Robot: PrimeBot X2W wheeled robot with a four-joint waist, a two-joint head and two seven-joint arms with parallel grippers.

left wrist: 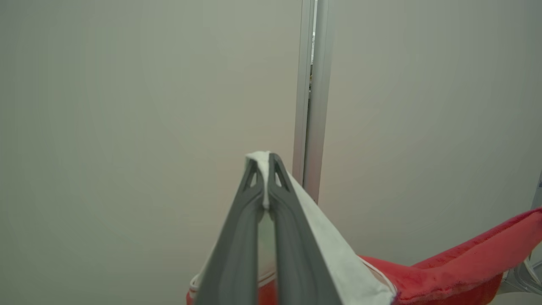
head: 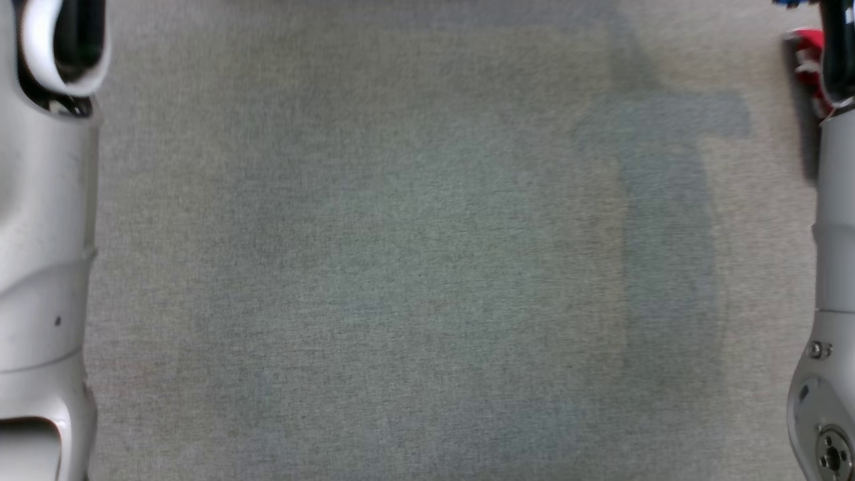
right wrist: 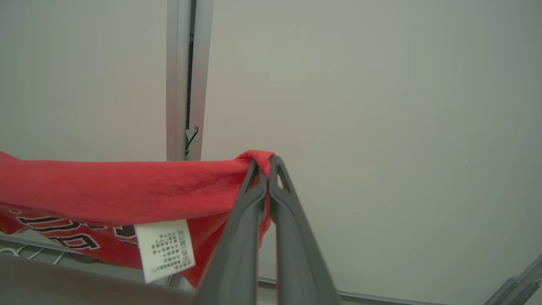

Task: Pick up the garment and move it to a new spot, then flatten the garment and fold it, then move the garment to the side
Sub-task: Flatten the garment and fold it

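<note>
The garment (right wrist: 106, 186) is red with a white part and dark lettering, and it hangs stretched in the air between both grippers. My left gripper (left wrist: 265, 163) is shut on the garment's white edge (left wrist: 334, 254), with red cloth (left wrist: 465, 267) trailing to the right. My right gripper (right wrist: 264, 163) is shut on a red corner, and a white care label (right wrist: 165, 250) hangs below the cloth. In the head view part of another red garment (head: 808, 63) shows at the top right beside the right arm (head: 835, 267).
The grey cloth-covered table (head: 414, 267) lies below in the head view, with the pale left forearm (head: 40, 234) along its left edge. Both wrist views face a pale wall with a vertical metal post (left wrist: 311, 97).
</note>
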